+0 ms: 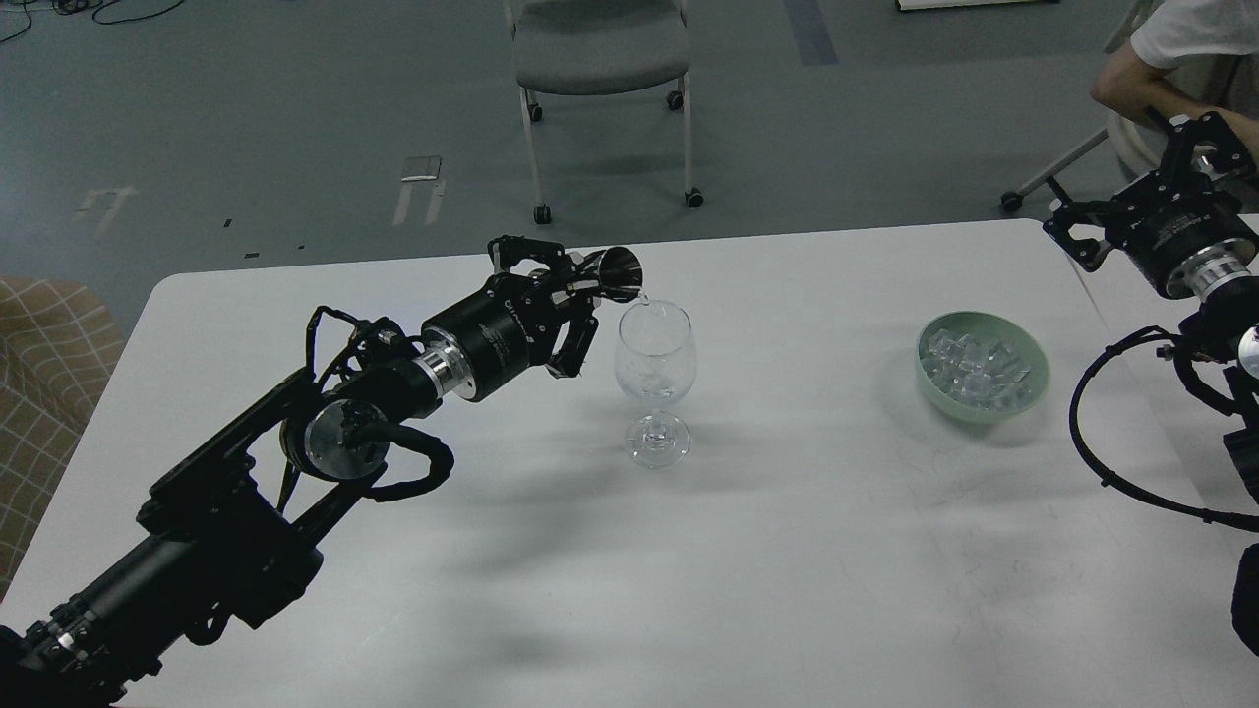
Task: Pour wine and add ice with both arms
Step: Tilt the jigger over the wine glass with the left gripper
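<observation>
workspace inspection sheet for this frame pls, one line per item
Surface: white table, bare apart from the job's things.
Job's things: wine glass upright at centre; green bowl of ice to its right; small metal cup tipped over the glass rim.
Clutter: nothing seen.
Grippers: left gripper shut on the metal cup; right gripper off the table's right edge, holding nothing, state unclear.
Cables: black loops on both arms, clear of the glass.
Surroundings: wheeled chair behind; person at top right.
</observation>
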### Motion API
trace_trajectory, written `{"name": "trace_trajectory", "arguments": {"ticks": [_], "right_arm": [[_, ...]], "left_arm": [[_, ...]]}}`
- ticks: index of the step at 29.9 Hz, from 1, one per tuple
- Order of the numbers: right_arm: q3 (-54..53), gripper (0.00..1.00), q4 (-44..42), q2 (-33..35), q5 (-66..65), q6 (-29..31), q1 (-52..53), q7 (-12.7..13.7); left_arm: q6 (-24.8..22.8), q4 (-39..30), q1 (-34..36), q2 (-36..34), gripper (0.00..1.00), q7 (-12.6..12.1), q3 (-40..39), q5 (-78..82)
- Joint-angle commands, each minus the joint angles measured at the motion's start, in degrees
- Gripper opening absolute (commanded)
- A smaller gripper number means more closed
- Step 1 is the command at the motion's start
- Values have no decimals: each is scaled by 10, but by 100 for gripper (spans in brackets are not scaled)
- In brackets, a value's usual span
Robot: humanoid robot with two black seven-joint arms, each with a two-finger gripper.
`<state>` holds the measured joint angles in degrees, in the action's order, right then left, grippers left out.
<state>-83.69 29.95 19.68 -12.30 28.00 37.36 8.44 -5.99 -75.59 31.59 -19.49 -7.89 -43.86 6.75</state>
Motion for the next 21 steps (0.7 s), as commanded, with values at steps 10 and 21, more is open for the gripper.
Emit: {"name": "trace_trajectory", "arguments": {"ticks": [10, 21], "right_arm": [[1, 100, -1, 1, -1, 0, -1, 0], [1, 100, 0, 0, -2, 0, 0, 0]], "left_arm": [[-2, 0, 1, -5, 0, -5, 11, 78], [-3, -3, 3, -5, 0, -13, 11, 121]]}}
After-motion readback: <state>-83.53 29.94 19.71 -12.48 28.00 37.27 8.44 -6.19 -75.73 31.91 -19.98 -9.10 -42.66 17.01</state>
